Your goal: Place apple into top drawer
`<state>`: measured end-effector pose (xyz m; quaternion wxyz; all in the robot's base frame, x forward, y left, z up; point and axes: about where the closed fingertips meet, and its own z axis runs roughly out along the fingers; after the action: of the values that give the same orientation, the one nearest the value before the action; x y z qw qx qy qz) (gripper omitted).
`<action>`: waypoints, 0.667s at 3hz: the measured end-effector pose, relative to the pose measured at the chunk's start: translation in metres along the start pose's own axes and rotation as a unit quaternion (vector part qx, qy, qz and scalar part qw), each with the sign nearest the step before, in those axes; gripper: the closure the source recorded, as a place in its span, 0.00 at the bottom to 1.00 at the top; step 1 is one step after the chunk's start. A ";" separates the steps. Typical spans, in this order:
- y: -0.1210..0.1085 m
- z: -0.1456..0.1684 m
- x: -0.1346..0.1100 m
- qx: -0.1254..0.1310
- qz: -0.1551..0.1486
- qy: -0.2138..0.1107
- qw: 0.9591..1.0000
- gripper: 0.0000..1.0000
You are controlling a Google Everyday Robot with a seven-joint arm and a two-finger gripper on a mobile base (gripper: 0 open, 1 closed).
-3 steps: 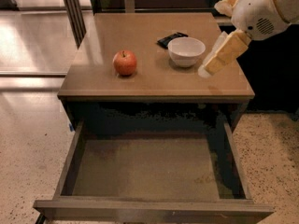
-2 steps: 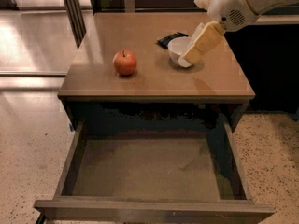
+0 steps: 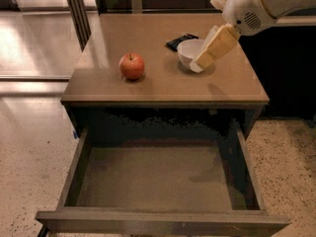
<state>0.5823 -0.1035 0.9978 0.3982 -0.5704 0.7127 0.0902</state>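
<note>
The apple (image 3: 132, 65) is small, round and red-orange with a short dark stem. It sits on the wooden cabinet top (image 3: 148, 85), left of centre. The top drawer (image 3: 153, 181) is pulled wide open below the cabinet top, and its plain bottom is bare. My gripper (image 3: 203, 60) hangs from the white arm at the upper right and points down-left. Its tan tip is over the right side of the white bowl (image 3: 189, 51), well to the right of the apple.
A dark flat object (image 3: 180, 41) lies behind the white bowl. Speckled floor (image 3: 29, 147) surrounds the cabinet. A dark metal post (image 3: 76, 9) stands at the back left. A dark cabinet (image 3: 286, 73) is on the right.
My gripper has moved left from the cabinet top's right edge to over the white bowl. The apple and drawer have not moved.
</note>
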 end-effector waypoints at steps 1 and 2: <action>-0.015 0.028 0.015 0.021 0.019 -0.013 1.000 0.00; -0.031 0.073 0.022 0.005 0.024 -0.034 0.999 0.00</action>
<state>0.6431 -0.0876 0.9444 0.4231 -0.5473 0.7128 0.1158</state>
